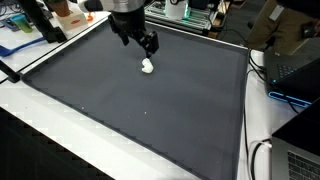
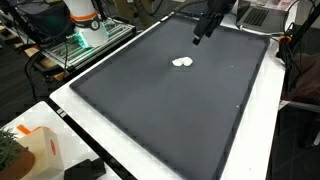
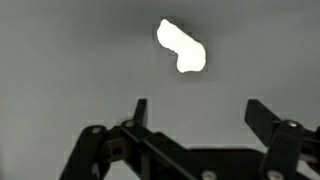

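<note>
**Item 1: gripper [image 1: 150,45].** We see it hanging above the far part of the mat with its two fingers spread wide and nothing between them. The wrist view [image 3: 196,105] shows both fingertips apart, with bare mat in the gap. In an exterior view [image 2: 200,35] it hangs tilted over the mat's far end.

**Item 2: white lump [image 1: 148,66].** We note a small, pale, irregular piece lying loose on the mat. It is near the gripper but not touching it. In the wrist view [image 3: 181,47] it sits at about twelve o'clock from the gap between the fingers, a touch toward eleven. In an exterior view [image 2: 182,62] it lies at about seven o'clock from the gripper. What it is made of we cannot tell.

**Item 3: dark mat [image 1: 150,120].** We list a large grey-black sheet that covers most of the table. It shows in both exterior views [image 2: 170,120] and fills the background of the wrist view [image 3: 60,60].

**Item 4: table [image 1: 35,125].** We see a white surface showing as a border around the mat.

**Item 5: carton [image 2: 40,150].** We record an orange-and-white box off the mat, at about eight o'clock from the mat's middle, well apart from the lump.

**Item 6: cable [image 1: 258,150].** We see a dark cord on the table at about four o'clock from the mat's middle.
</note>
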You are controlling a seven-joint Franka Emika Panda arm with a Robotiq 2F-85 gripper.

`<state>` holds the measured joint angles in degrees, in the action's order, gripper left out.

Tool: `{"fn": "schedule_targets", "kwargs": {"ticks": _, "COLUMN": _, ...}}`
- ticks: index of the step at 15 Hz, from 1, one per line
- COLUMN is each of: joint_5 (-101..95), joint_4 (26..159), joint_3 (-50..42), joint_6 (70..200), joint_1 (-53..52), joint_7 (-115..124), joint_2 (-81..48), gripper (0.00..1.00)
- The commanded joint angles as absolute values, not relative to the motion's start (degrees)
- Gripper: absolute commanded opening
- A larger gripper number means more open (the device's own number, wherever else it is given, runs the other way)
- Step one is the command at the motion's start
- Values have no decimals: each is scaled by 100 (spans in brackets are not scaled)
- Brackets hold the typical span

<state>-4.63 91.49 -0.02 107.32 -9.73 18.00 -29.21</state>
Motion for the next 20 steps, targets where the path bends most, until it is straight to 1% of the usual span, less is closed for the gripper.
{"fn": "schedule_targets", "kwargs": {"ticks": 1, "joint_5": -167, "joint_4": 8318, "joint_3": 99, "joint_6": 10172, "joint_1": -853, "joint_7": 1699, "joint_2": -3425, "gripper": 100}}
{"fn": "schedule_targets", "kwargs": {"ticks": 2, "joint_5": -379, "joint_4": 8783, "joint_3": 25, "joint_6": 10463, "joint_1": -951, "joint_7": 1804, "joint_2": -3132, "gripper": 100}}
{"fn": "schedule_targets", "kwargs": {"ticks": 11, "joint_5": -367, "joint_4": 8117, "joint_3": -30, "joint_6": 10189, "joint_1": -944, "joint_7": 1834, "joint_2": -3546, "gripper": 100}}
{"fn": "schedule_targets", "kwargs": {"ticks": 17, "joint_5": -333, "joint_4": 7549, "joint_3": -24, "joint_6": 9683, "joint_1": -913, "joint_7": 1701, "joint_2": -3918, "gripper": 100}}
{"fn": "schedule_targets", "kwargs": {"ticks": 20, "joint_5": -383, "joint_4": 7350, "joint_3": -51, "joint_6": 9684, "joint_1": -922, "joint_7": 1694, "joint_2": -4055, "gripper": 100}}
